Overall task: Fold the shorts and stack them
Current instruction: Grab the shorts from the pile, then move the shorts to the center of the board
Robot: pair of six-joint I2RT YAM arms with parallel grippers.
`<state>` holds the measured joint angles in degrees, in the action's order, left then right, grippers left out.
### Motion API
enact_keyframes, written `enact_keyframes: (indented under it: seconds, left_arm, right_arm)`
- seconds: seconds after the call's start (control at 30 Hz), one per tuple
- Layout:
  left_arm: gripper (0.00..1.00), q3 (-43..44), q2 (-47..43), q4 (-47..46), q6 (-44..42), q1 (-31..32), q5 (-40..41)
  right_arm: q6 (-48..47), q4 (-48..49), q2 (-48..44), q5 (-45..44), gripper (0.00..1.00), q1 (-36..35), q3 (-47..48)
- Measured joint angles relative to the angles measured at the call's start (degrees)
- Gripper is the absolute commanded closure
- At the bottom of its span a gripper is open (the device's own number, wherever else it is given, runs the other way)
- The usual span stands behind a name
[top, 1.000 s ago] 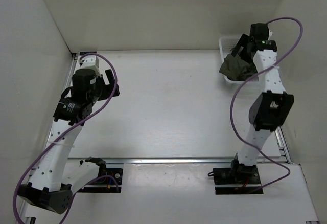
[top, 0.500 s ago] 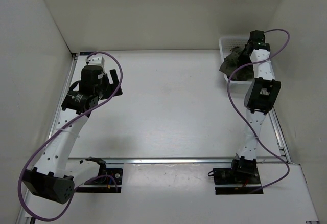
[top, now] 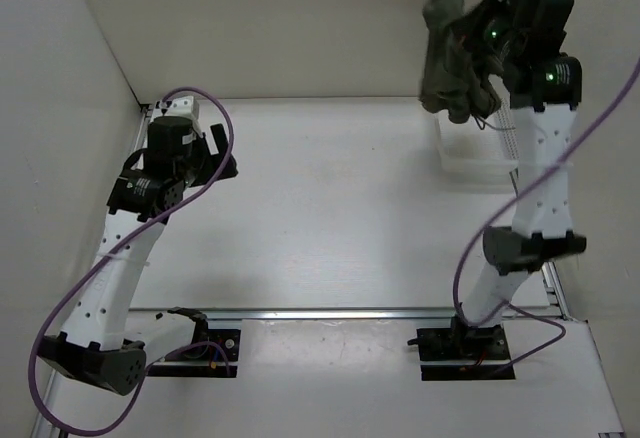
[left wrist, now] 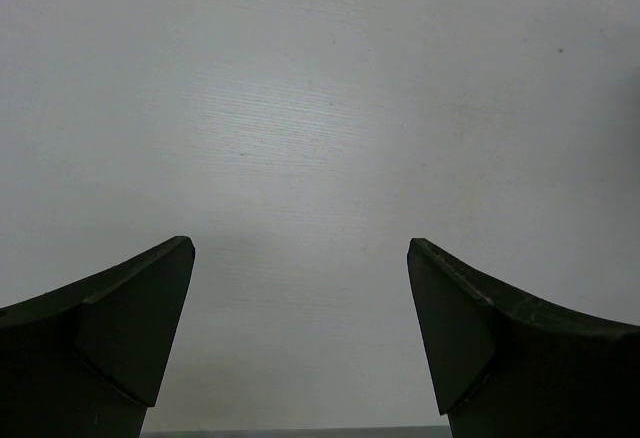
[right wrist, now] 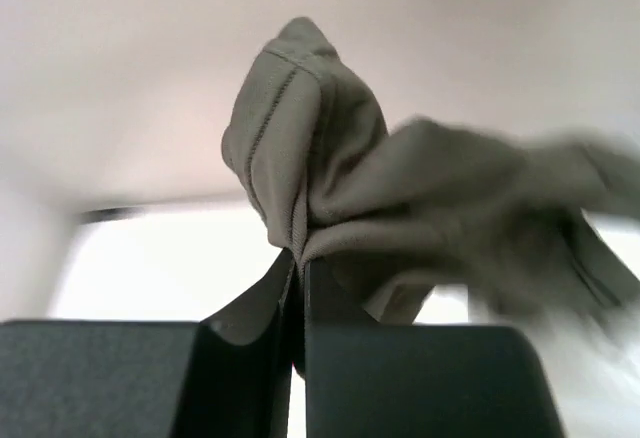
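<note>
The olive-green shorts (top: 447, 55) hang bunched in the air at the back right, above the white mesh basket (top: 470, 163). My right gripper (top: 478, 46) is raised high and shut on them. In the right wrist view its two fingers press together on a stitched fold of the shorts (right wrist: 330, 178), which bulge above the fingertips (right wrist: 287, 270). My left gripper (top: 222, 154) hovers over the table at the far left, open with nothing between its fingers (left wrist: 130, 328).
The white table (top: 330, 198) is walled on the left, back and right. A metal rail (top: 340, 312) runs along the near edge above both arm bases. The basket sits in the back right corner by the right wall.
My right gripper closed on the shorts in the basket and lifted them high above it. The left arm shifted only slightly and stays open.
</note>
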<state>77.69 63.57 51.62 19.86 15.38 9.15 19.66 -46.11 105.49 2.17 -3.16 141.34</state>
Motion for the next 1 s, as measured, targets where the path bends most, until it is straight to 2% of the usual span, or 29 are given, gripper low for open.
enact_keyframes:
  seconds: [0.1,0.17,0.3,0.37,0.4,0.43,0.47,0.53,0.63,0.73,0.77,0.8,0.87,0.9,0.93,1.0]
  left_arm:
    - [0.00,5.1,0.4,2.4,1.2,-0.1,1.0]
    - [0.00,9.8,1.2,4.4,2.1,-0.5,2.2]
    - [0.00,16.3,1.8,6.8,2.4,-2.2,2.5]
    - [0.00,18.0,1.6,8.2,2.5,-3.2,2.6]
    - [0.00,18.4,1.4,8.7,2.6,-3.8,2.8]
    - [0.00,18.5,1.2,9.0,2.7,-4.3,2.9]
    - [0.00,18.5,0.9,9.5,2.8,-4.7,2.9]
    - [0.00,18.5,0.6,10.3,2.9,-5.1,2.9]
    - [0.00,18.7,1.2,11.2,3.1,-5.2,1.9]
    - [0.00,17.0,2.4,11.2,3.1,-5.2,-0.1]
    - [0.01,15.3,2.5,11.2,3.2,-5.2,-0.9]
    - [0.07,12.2,2.2,10.3,3.7,-5.2,-1.7]
    - [0.14,3.8,0.6,9.2,5.3,-5.2,-4.3]
    - [0.18,0.0,-0.1,9.0,5.9,-5.1,-5.6]
    - [0.25,-4.7,-1.1,8.2,7.0,-5.0,-7.4]
    - [0.30,-14.2,-4.1,6.9,9.5,-4.0,-10.9]
  right_arm:
    - [-1.7,2.6,-9.4,3.1,1.00,-10.4,3.4]
    - [-2.2,4.2,-14.4,3.9,1.00,-15.6,2.0]
    - [-2.8,5.6,-21.5,2.3,1.00,-24.2,-7.8]
    - [-2.3,6.6,-22.1,1.3,0.89,-26.8,-16.0]
    - [-1.9,6.2,-21.3,1.0,0.80,-27.2,-20.1]
    - [-1.4,5.5,-19.4,0.9,0.21,-27.2,-23.3]
    - [-0.7,5.1,-16.5,0.7,0.00,-27.1,-25.5]
    - [-1.0,4.6,-8.2,0.5,0.00,-26.4,-26.8]
    - [-1.0,-1.5,7.6,-1.4,0.00,-25.4,-21.2]
    - [-0.1,-3.8,11.8,-5.2,0.00,-25.2,-26.1]
    - [0.5,-4.3,10.5,-6.4,0.03,-25.4,-28.9]
    - [1.2,-2.7,7.9,-7.3,0.07,-25.5,-33.6]
    - [2.7,-1.4,0.3,-8.6,0.19,-25.9,-42.8]
    - [3.5,-1.0,-4.4,-9.4,0.31,-26.4,-47.1]
    - [4.3,-0.2,-9.3,-10.2,0.36,-27.1,-50.9]
    - [5.9,1.2,-17.9,-11.3,0.46,-29.1,-56.4]
